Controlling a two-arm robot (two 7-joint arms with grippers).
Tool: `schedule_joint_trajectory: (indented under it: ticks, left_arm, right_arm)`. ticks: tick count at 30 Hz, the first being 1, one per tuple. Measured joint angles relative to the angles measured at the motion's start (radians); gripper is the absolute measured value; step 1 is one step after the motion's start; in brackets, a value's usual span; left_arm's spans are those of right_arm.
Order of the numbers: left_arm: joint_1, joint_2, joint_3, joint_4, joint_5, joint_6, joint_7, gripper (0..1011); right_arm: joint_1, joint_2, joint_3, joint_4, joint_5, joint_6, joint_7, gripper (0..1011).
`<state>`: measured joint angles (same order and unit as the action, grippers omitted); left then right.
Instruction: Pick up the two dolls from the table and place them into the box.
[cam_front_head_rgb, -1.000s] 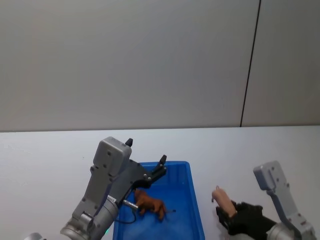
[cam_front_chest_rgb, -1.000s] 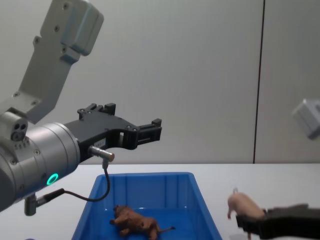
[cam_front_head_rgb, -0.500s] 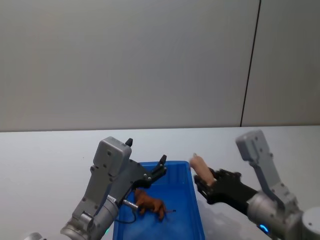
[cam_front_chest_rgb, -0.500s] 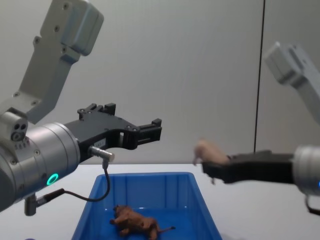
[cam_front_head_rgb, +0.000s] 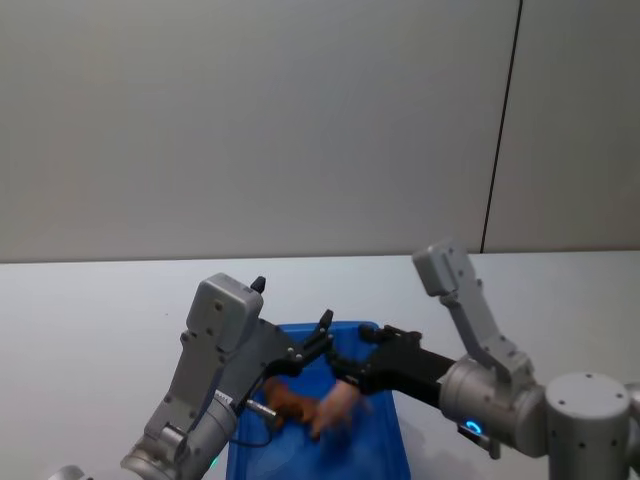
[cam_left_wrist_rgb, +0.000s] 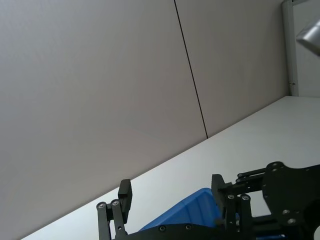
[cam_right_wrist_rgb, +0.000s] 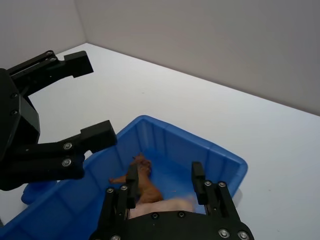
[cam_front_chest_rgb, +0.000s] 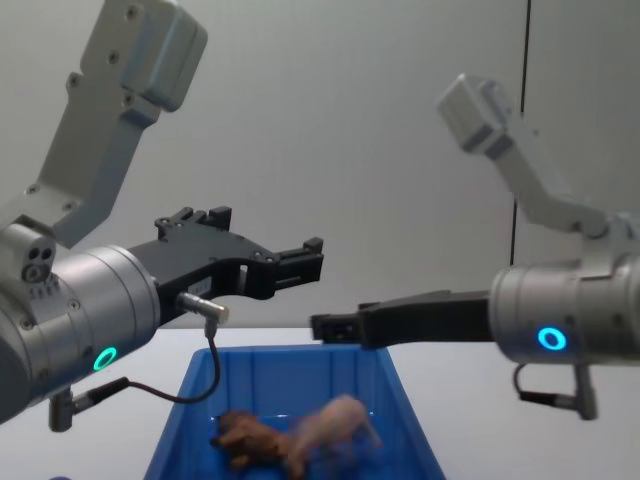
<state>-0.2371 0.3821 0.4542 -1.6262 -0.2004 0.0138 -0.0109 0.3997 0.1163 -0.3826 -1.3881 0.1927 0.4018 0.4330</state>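
The pig (cam_front_chest_rgb: 335, 425) is a pale pink figurine, blurred, down inside the bright blue box (cam_front_chest_rgb: 260, 375). It is just to the right of the brown, shaggy-maned lion (cam_front_chest_rgb: 245, 438), which lies on the box floor. In my head view the pig (cam_front_head_rgb: 338, 405) overlaps the lion (cam_front_head_rgb: 283, 398) near the middle of the box (cam_front_head_rgb: 400, 450). I cannot tell whether the two touch, or whether the pig rests on the floor. The box stands on the white table (cam_front_head_rgb: 100, 310).

My right gripper (cam_front_chest_rgb: 335, 327) reaches in level above the right part of the box, fingers spread wide with nothing between them. The pig is below it, apart from the fingers. In my right wrist view the right gripper (cam_right_wrist_rgb: 165, 185) frames the lion (cam_right_wrist_rgb: 142, 182) and the pig (cam_right_wrist_rgb: 167, 204) inside the box (cam_right_wrist_rgb: 225, 157).

My left gripper (cam_front_chest_rgb: 262, 232) hangs above the left part of the box, its fingers also wide apart, holding nothing.
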Motion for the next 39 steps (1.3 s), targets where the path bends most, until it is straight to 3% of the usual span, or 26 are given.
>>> schedule_joint_trajectory:
  ticks: [8, 15, 28, 39]
  left_arm:
    - [0.0, 0.0, 0.0, 0.0, 0.0, 0.0, 0.0, 1003]
    - [0.0, 0.0, 0.0, 0.0, 0.0, 0.0, 0.0, 1003]
    - [0.0, 0.0, 0.0, 0.0, 0.0, 0.0, 0.0, 1003]
    - [0.019, 0.017, -0.005, -0.028, 0.004, 0.028, 0.013, 1003]
  right_arm:
    - [0.021, -0.011, -0.004, 0.043, 0.001, -0.004, 0.03, 841]
    - [0.003, 0.017, 0.013, 0.032, 0.003, -0.031, 0.039, 1001]
    - [-0.092, 0.12, 0.065, -0.055, 0.026, -0.102, 0.048, 1001]
    - [-0.133, 0.163, 0.086, -0.092, 0.036, -0.131, 0.05, 1001]
